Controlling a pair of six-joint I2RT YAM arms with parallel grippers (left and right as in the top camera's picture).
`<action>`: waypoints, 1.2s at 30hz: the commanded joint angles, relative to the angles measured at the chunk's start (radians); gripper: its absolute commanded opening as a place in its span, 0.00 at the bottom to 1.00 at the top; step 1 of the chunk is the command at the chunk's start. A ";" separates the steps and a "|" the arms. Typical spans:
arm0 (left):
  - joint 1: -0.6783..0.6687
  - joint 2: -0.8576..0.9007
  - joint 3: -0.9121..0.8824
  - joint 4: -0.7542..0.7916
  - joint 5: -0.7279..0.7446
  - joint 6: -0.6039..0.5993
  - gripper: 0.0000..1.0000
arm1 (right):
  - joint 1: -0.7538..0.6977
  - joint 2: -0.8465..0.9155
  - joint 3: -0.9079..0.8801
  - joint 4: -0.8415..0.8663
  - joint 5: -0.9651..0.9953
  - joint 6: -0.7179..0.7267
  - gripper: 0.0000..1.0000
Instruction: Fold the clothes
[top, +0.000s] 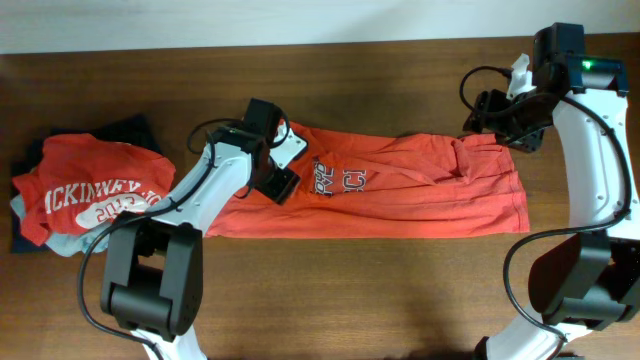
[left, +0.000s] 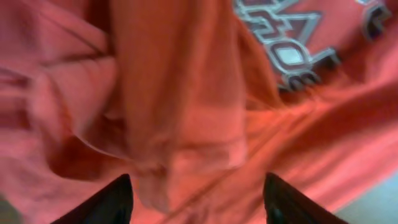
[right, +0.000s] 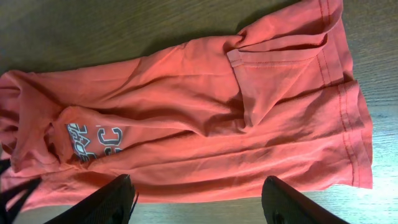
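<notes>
The orange-red T-shirt (top: 400, 185) lies across the middle of the brown wooden table (top: 350, 300) as a long, soft band, doubled over lengthwise and rumpled in shallow creases. My left arm reaches in from the near edge, elbow bent, and puts my left gripper (top: 288, 165) over the shirt's left end, just beside the grey-and-white chest lettering (top: 340, 180). Its wrist camera sees only blurred cloth close below: a thick vertical fold with a stitched hem, the lettering's outlined edges at the upper right, and my two dark fingertips (left: 118, 202) spread wide with nothing pinched between them. My right arm arches over the far right corner, and my right gripper (top: 492, 115) hangs above the shirt's upper right end, jaws parted and empty. From there the right wrist view takes in nearly the whole garment, which the left cannot: the double-stitched bottom hem (right: 357, 124) and a flap turned back on itself (right: 273, 68). Only the overhead view shows the folded pile at the far left, topped by a red shirt (top: 90, 195) with white arched print, well apart from mine.
</notes>
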 joint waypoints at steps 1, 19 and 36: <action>0.000 0.006 -0.002 0.042 -0.050 0.015 0.61 | 0.006 -0.030 0.008 -0.003 -0.006 -0.017 0.71; -0.023 -0.002 0.092 -0.143 0.293 -0.018 0.00 | 0.005 -0.030 0.008 -0.002 -0.006 -0.020 0.71; -0.230 0.000 0.092 -0.150 0.207 -0.012 0.08 | 0.006 -0.030 0.008 -0.003 -0.006 -0.020 0.71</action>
